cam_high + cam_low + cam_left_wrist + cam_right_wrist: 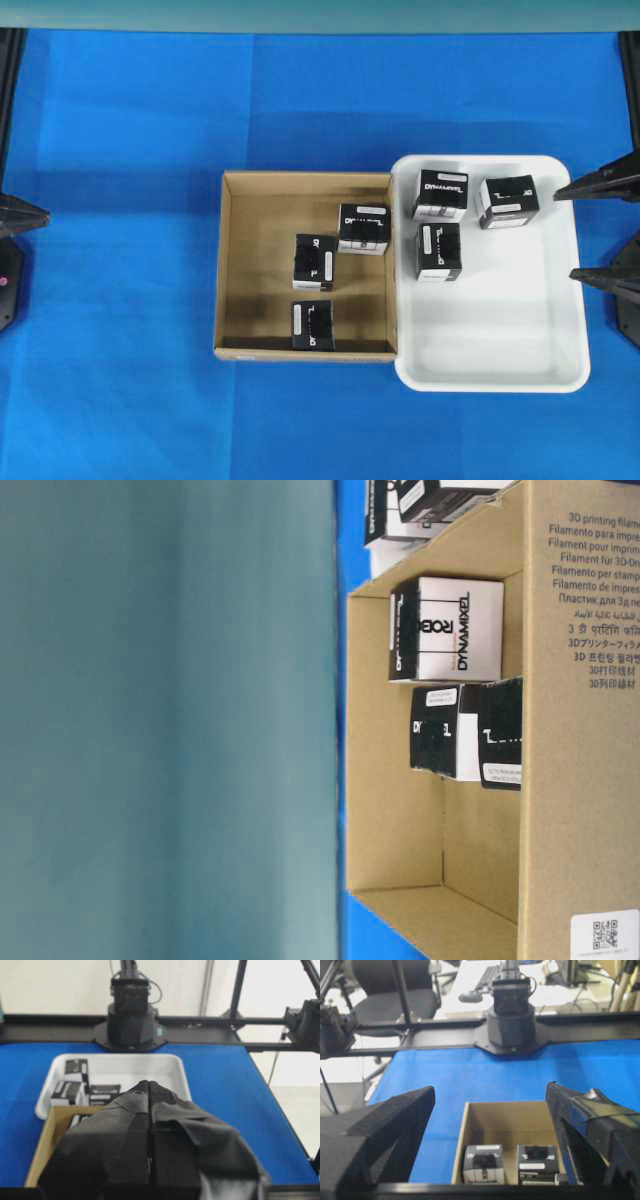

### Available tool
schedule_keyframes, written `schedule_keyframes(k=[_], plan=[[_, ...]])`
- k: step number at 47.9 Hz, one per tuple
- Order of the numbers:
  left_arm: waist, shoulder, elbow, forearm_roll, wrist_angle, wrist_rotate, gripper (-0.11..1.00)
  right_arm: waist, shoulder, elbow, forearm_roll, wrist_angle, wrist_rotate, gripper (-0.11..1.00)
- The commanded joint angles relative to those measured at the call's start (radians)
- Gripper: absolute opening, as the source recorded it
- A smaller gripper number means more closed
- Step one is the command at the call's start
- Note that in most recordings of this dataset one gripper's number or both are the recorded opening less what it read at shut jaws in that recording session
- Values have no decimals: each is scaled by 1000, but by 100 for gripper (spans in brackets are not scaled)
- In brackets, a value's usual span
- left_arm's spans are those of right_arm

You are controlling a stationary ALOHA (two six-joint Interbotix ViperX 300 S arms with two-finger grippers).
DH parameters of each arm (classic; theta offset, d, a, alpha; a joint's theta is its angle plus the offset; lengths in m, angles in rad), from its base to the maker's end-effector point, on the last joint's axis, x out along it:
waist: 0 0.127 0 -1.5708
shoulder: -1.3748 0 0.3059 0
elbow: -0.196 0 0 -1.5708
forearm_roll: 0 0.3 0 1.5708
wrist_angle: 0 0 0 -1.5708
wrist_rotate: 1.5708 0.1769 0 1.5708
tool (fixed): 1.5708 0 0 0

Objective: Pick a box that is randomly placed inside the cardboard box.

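Overhead, both hands cropped: left hand (pixel 149 1091) pressed closed, empty; right hand (pixel 490 1105) wide apart, empty.

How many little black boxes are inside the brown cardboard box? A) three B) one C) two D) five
A: the overhead view shows three small black cartons in the cardboard box, one at the upper right, one in the middle and one near the bottom wall.
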Motion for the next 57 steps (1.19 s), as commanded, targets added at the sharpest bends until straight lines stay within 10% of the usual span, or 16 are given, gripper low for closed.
schedule_keyframes(k=[1,57], plan=[[-2,8,-25,2,-6,2,-7,0,-2,-12,-2,-3,-2,95],[0,14,-21,0,-6,5,-7,0,-15,-14,-2,-3,-2,95]])
